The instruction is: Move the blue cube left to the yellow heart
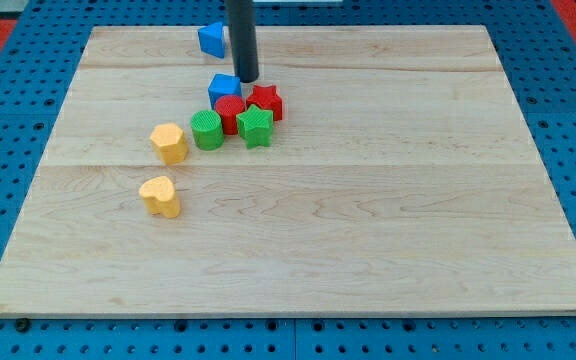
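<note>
The blue cube (224, 89) sits near the view's top centre, touching a red block (231, 110) below it. My tip (247, 79) stands just to the right of and above the blue cube, very close to it. The yellow heart (160, 196) lies lower left, well apart from the cube. A yellow hexagon-like block (169, 142) lies between them, above the heart.
A red star (266, 101), a green star (255, 125) and a green cylinder (207, 129) cluster around the red block. Another blue block (211, 39) lies at the top edge, just left of the rod. The wooden board (368, 220) rests on a blue pegboard.
</note>
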